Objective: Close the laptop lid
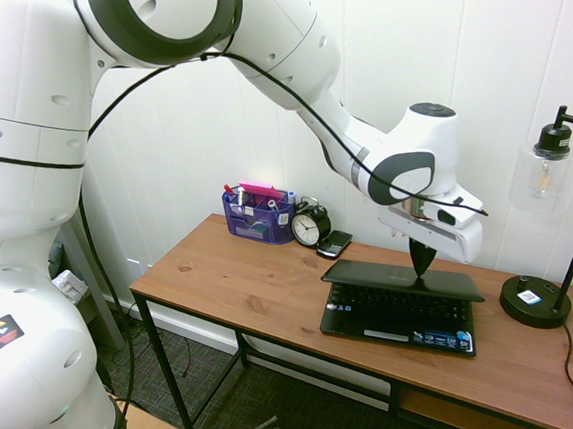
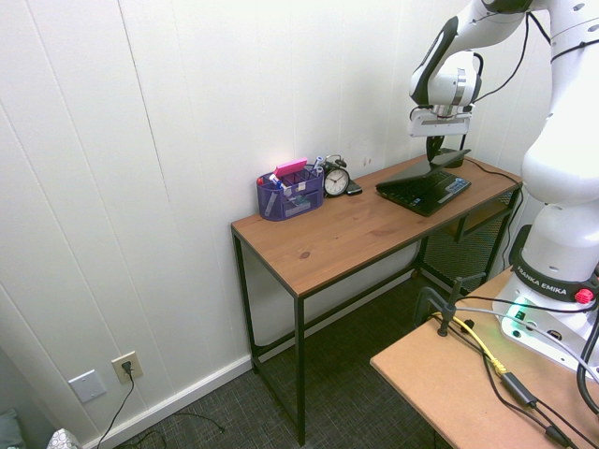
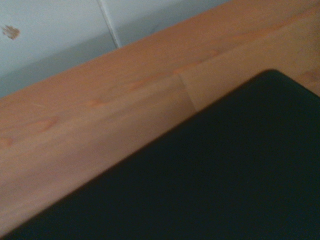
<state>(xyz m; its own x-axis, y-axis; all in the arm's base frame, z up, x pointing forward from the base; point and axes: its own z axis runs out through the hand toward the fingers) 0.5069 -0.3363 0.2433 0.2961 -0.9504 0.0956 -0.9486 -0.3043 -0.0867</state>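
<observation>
The laptop lid (image 1: 402, 278) is plain dark, nearly black, and the keyboard base (image 1: 401, 320) is black too, dotted with small blue and white stickers. Orange-brown wood grain with darker knots runs over the bench (image 1: 227, 280), whose legs are black. The pen organizer (image 1: 259, 217) is purple, with a bright pink block (image 1: 260, 190) in it. The alarm clock (image 1: 311, 224) is black with a white face. The lamp (image 1: 535, 299) is black, a white label on its base. White covers the panelled wall (image 2: 187, 112); the carpet (image 2: 365, 346) is dark grey.
</observation>
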